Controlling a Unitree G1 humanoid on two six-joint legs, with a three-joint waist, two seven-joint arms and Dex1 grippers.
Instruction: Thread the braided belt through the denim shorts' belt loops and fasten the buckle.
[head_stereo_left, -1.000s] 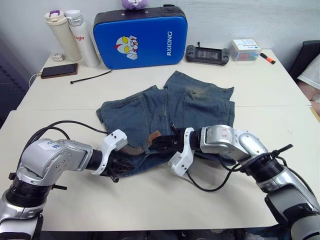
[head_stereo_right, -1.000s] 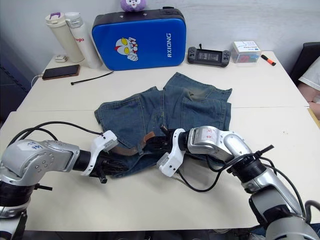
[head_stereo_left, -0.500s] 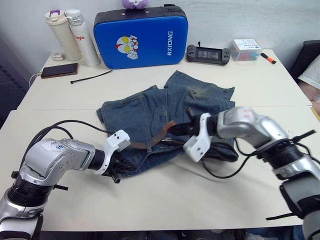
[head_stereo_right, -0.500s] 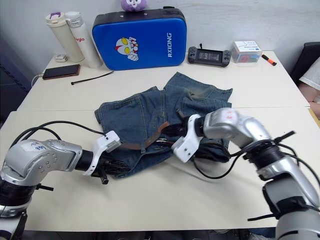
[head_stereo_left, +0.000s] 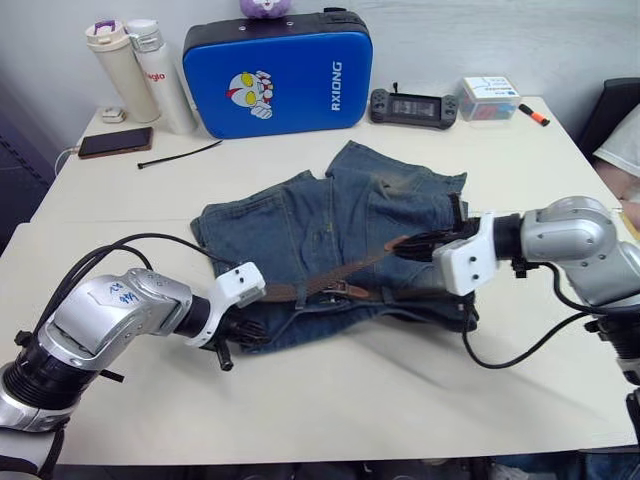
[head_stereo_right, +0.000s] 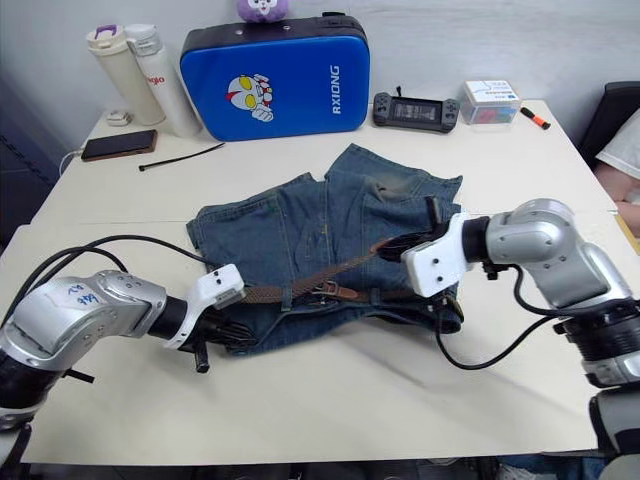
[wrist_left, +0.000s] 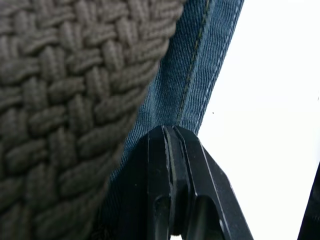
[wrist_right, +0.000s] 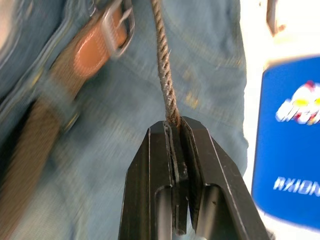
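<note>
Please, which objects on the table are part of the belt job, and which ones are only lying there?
Part of the job:
braided belt
denim shorts
buckle

Only lying there:
blue case
two bottles
phone
black cable tie
game controller
small box
orange marker

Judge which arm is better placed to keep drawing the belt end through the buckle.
Right. The right gripper is shut on the braided belt end, past the buckle, with the strap taut. The left gripper pinches the denim shorts edge, anchoring them.
</note>
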